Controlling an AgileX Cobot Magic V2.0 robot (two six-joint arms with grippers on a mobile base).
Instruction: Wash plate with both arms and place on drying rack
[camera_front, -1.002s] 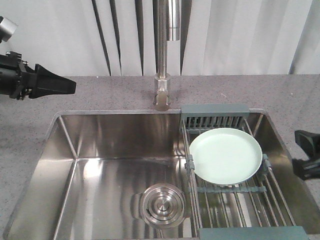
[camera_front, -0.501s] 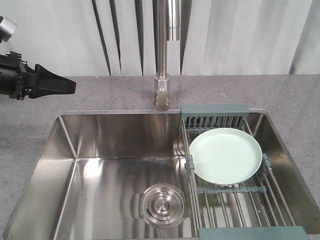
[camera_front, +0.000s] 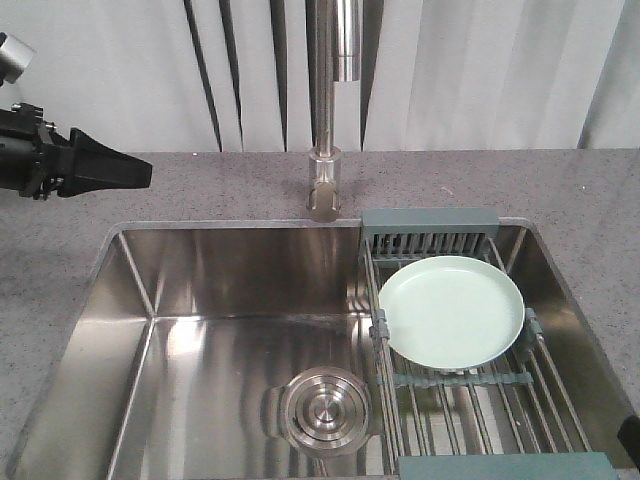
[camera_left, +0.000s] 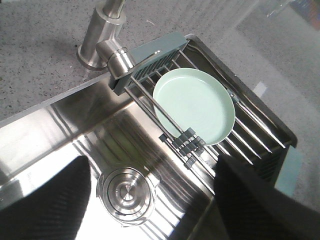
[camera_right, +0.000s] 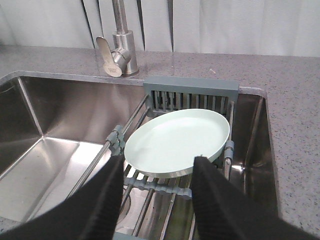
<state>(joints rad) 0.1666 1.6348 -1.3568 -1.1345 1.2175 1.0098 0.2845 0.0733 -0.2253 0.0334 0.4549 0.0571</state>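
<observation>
The pale mint-green plate (camera_front: 451, 311) lies flat on the drying rack (camera_front: 470, 405), which spans the right part of the sink. Its far edge is near the slotted grey-blue holder (camera_front: 430, 232). My left gripper (camera_front: 110, 172) hovers over the counter at the far left, well away from the plate. In the left wrist view it (camera_left: 151, 162) is open and empty, above the basin, with the plate (camera_left: 195, 107) beyond. My right gripper (camera_right: 159, 159) is open, its tips short of the near rim of the plate (camera_right: 175, 137), with no visible contact. Only a dark corner of it (camera_front: 632, 432) shows in the front view.
A tall steel faucet (camera_front: 325, 150) stands behind the sink, its lever (camera_right: 105, 50) towards the front. The round steel drain (camera_front: 323, 410) sits on the basin floor (camera_front: 200, 340) left of the rack. Speckled grey countertop (camera_front: 590, 200) surrounds the sink; white curtains hang behind.
The right gripper left the right edge of the front view and now shows only as a dark bit at the lower right corner. Left arm and plate have not moved.
</observation>
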